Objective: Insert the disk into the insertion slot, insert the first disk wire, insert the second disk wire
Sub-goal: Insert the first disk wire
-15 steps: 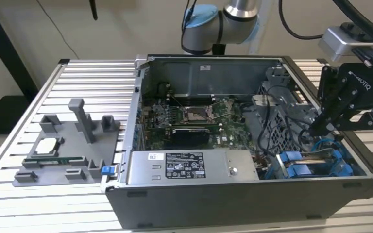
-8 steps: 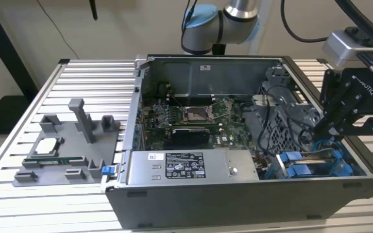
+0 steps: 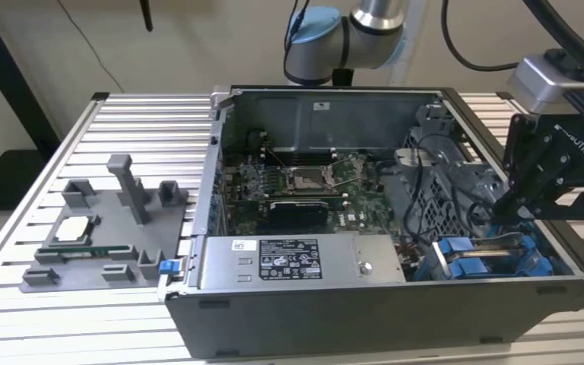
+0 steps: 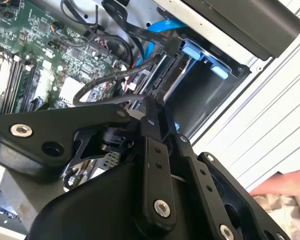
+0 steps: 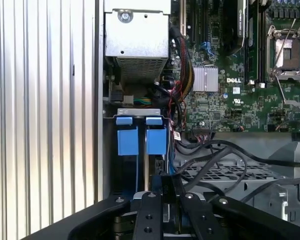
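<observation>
I'm working in a robotics lab here: an opened computer case (image 3: pixel 373 315) is sitting on a slatted metal bench (image 3: pixel 140 125).

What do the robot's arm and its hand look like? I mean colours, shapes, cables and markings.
The arm has silver-grey tubes and a rounded joint with light blue caps. The hand is matt black, built of flat linked bars with silver screw heads, and has white lettering on its side. A grey metal block sits above it, and thick black cables run down to that block.
</observation>
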Available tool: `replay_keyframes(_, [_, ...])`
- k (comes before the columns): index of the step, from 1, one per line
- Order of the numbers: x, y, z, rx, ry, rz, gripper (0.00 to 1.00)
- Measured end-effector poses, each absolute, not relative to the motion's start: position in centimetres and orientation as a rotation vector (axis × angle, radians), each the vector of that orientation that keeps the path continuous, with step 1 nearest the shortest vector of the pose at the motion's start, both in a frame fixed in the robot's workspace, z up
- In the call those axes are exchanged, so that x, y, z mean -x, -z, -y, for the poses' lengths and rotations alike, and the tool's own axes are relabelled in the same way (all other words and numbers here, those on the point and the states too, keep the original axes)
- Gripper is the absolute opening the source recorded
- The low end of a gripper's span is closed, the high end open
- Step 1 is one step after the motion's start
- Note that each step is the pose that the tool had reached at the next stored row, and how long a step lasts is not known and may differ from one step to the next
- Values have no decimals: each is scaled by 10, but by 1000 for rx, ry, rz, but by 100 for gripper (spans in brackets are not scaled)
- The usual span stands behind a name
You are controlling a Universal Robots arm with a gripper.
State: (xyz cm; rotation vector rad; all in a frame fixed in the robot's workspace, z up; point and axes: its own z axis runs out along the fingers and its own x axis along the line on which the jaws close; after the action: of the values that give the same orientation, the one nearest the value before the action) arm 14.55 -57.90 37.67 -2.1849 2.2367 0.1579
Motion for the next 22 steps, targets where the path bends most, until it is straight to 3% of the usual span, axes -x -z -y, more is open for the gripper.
replay_keyframes(22, [-164,-367,590,2187,-183,-2240,0])
